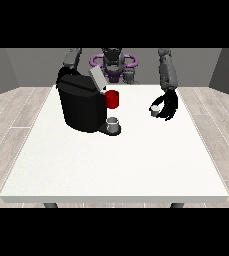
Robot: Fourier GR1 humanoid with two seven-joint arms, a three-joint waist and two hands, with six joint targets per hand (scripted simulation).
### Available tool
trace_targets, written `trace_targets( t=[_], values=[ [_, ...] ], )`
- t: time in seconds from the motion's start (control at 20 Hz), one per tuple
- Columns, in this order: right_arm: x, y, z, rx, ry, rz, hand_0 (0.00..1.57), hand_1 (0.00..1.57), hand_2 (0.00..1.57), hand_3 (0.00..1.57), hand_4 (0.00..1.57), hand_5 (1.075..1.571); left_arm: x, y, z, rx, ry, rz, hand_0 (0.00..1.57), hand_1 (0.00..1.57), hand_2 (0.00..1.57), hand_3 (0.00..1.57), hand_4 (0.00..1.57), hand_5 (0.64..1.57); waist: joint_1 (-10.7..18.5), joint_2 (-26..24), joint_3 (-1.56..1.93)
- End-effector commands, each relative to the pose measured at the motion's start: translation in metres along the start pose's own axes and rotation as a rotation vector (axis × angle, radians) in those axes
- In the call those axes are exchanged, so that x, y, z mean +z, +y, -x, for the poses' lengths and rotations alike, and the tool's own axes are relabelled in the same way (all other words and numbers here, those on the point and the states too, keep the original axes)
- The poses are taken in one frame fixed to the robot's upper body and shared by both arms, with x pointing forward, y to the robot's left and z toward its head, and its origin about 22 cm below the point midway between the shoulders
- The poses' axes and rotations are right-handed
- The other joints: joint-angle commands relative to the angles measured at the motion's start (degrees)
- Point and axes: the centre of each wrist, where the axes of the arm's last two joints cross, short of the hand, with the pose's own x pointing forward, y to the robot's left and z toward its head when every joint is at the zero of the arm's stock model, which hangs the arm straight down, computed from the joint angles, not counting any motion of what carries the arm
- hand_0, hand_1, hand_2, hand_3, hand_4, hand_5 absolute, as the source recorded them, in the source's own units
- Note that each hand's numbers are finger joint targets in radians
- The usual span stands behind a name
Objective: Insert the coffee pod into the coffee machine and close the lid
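Observation:
A black coffee machine (pixel 81 105) stands on the left half of the white table (pixel 116 165), its grey lid (pixel 97 78) tilted up and open. A small grey cup (pixel 113 122) sits on the machine's drip tray. At the view's right, the hand (pixel 167 104) hangs just above the table with its fingers curled round a small grey coffee pod (pixel 155 110). That hand is well to the right of the machine. The arm at the view's left (pixel 72 60) drops behind the machine, which hides its hand.
The machine's red pod holder juts from its right side, under the open lid. The robot's torso (pixel 113 65) is at the table's far edge. Bare tabletop stretches in front of the machine towards the camera.

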Motion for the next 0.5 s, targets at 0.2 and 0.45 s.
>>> trace_targets(
  t=[0.2,0.45],
  values=[
    [0.007,-0.007,0.016,-0.006,0.010,-0.018,0.00,0.00,0.00,0.00,0.41,1.571,-0.005,0.009,0.001,-0.121,0.034,0.052,1.03,1.03,1.11,0.89,0.29,1.571,-0.8,-0.1,-0.09],
    [0.002,-0.006,0.010,-0.032,0.032,-0.009,0.00,0.00,0.00,0.00,0.43,1.571,-0.018,0.019,-0.016,-0.090,-0.067,0.026,1.32,1.32,1.43,1.41,0.55,1.571,-0.7,0.0,-0.10]
  ],
)
